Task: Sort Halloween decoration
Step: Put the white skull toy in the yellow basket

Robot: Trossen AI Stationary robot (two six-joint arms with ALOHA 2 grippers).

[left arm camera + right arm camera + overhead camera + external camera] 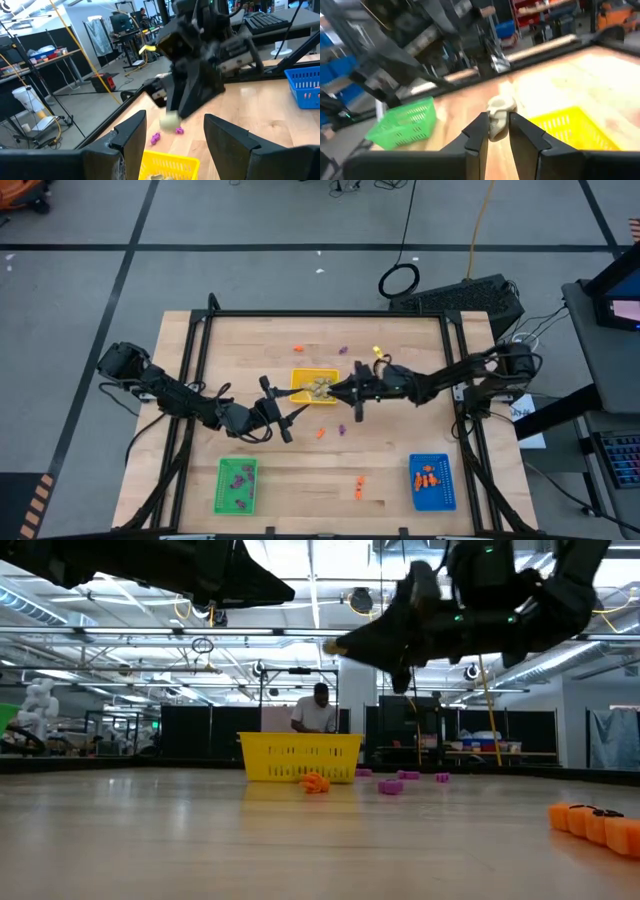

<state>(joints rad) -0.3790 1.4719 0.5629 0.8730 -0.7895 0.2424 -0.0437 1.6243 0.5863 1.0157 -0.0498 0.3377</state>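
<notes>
Only the right wrist view shows what the right gripper (496, 131) carries: a pale skull trinket (499, 112), pinched between its two dark fingers, held above the wooden table (300, 480) near the yellow tray (570, 131). From overhead the same gripper (338, 391) hangs at the yellow tray's (298, 374) right edge, and the skull itself is too small to make out there. The left wrist view catches the skull as a pale blur (169, 120) under the dark bulk of the right arm, with two purple trinkets (167, 135) lying on the wood beyond the yellow tray.

The left gripper (284, 423) hovers just left of and below the yellow tray in the overhead view, its fingers (131, 135) spread apart and holding nothing.

The yellow tray holds a small heap of pale trinkets (319, 387). The green tray (236, 484), well toward the table's front left of the yellow tray, holds purple pieces; the blue tray (432, 481), front right, holds orange ones (427, 477). Loose orange and purple trinkets lie scattered around the yellow tray, among them an orange piece (315, 782) in front of it in the low view, where the tray's contents stay hidden behind its wall. A person stands blurred behind the tray there.
</notes>
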